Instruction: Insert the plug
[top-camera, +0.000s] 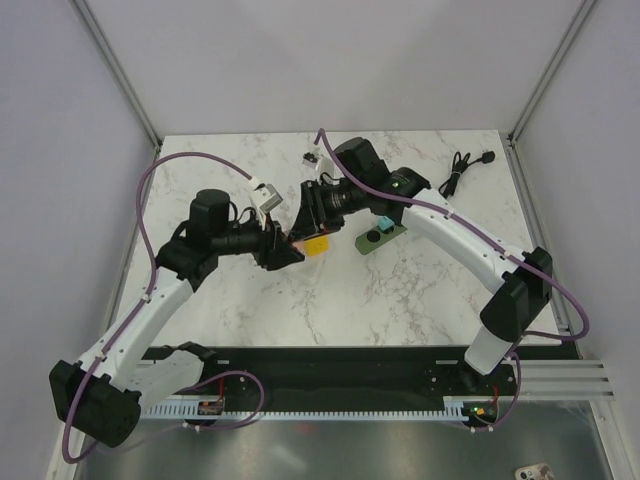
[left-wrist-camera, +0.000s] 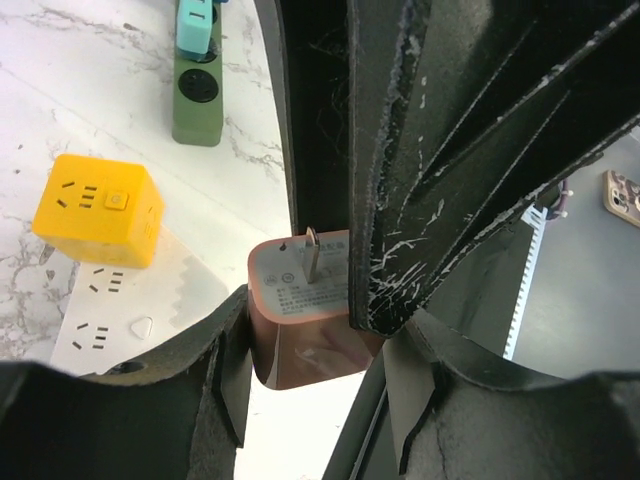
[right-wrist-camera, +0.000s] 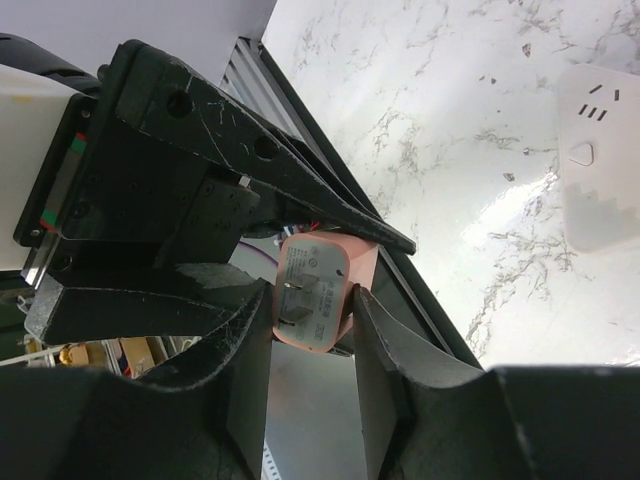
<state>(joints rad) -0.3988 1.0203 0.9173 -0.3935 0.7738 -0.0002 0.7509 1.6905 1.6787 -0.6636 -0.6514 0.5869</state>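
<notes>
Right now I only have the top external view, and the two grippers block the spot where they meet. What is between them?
Observer: A pink plug, held in mid-air by the right gripper, as the right wrist view shows.
Operator: Does the left gripper have it too?
Observer: No. In the left wrist view the left gripper has a jaw on each side of it, but it is opening.
Operator: And the prongs?
Observer: The prongs are bare and sit in no socket.

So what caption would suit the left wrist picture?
The right gripper holds the pink plug, prongs showing, the left gripper's fingers opening alongside; yellow cube socket and white power strip nearby.
</notes>
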